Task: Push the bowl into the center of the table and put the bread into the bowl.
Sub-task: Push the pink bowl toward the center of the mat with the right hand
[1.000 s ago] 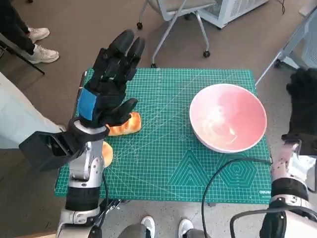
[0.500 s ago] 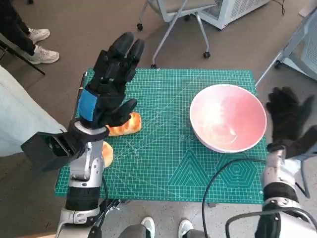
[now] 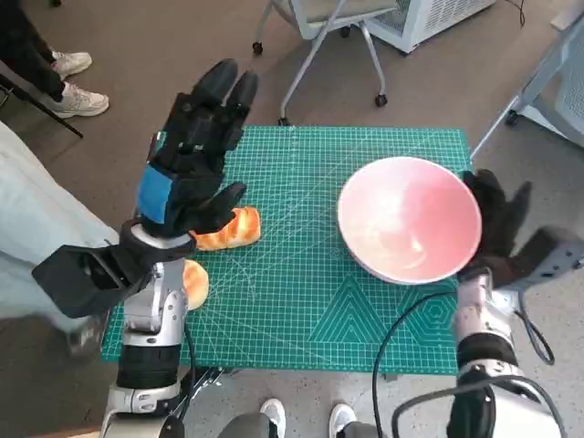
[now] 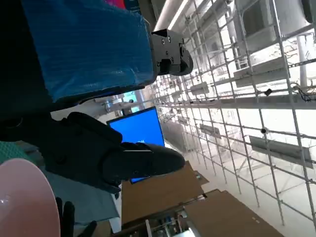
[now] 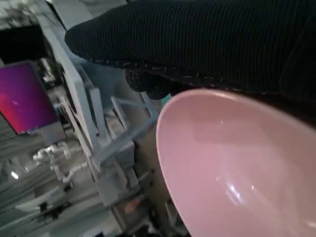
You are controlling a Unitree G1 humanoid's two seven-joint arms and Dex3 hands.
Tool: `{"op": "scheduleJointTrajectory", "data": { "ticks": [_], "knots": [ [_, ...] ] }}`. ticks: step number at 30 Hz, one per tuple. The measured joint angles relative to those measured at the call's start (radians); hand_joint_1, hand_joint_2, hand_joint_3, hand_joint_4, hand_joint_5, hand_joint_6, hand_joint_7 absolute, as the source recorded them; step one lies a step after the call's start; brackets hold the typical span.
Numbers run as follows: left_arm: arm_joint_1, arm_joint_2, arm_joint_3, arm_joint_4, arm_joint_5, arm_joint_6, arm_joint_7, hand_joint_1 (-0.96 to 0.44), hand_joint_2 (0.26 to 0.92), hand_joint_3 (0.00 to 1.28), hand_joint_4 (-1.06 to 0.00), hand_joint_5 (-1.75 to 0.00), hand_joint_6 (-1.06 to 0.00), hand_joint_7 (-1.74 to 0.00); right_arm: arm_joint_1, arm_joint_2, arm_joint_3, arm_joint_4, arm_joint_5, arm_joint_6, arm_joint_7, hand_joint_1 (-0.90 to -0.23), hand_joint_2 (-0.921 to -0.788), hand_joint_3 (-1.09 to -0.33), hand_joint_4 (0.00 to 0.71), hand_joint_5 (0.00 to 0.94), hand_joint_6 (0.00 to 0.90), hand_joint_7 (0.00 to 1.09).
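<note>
Right hand (image 3: 497, 224): open wide, flat against my pink bowl's (image 3: 409, 230) side.
Left hand (image 3: 192, 160): open, above the bread (image 3: 230, 229).

One pink bowl (image 3: 409, 219), two bread rolls (image 3: 230, 228) (image 3: 194, 283), one green mat (image 3: 301, 301).

- Head view looks steeply down on the bowl (image 3: 409, 218) from above.
- Left wrist view faces outward, bowl at its edge.
- Right wrist view sits close against the bowl.
</note>
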Motion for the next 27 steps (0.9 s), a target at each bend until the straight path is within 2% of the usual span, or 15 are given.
{"op": "scheduleJointTrajectory", "data": {
  "ticks": [7, 18, 27],
  "knots": [
    [0.015, 0.013, 0.006, -0.006, 0.000, -0.001, 0.001, -0.64, 0.921, 0.39, -0.11, 0.00, 0.00, -0.36, -0.032, 0.045, 0.003, 0.000, -0.004, 0.010, 0.017, -0.630, -0.921, -0.831, 0.143, 0.015, 0.198, 0.19],
    [0.042, 0.027, 0.022, -0.023, 0.002, -0.012, 0.014, -0.63, 0.921, 0.41, -0.11, 0.00, 0.00, -0.33, -0.050, 0.077, 0.015, 0.002, -0.014, 0.019, 0.024, -0.622, -0.921, -0.826, 0.160, 0.016, 0.225, 0.20],
    [0.052, 0.033, 0.027, -0.047, 0.002, -0.012, 0.035, -0.62, 0.921, 0.40, -0.11, 0.00, -0.01, -0.32, -0.072, 0.107, 0.046, 0.005, -0.051, 0.021, 0.022, -0.608, -0.921, -0.871, 0.149, 0.003, 0.211, 0.17]
  ]
}}
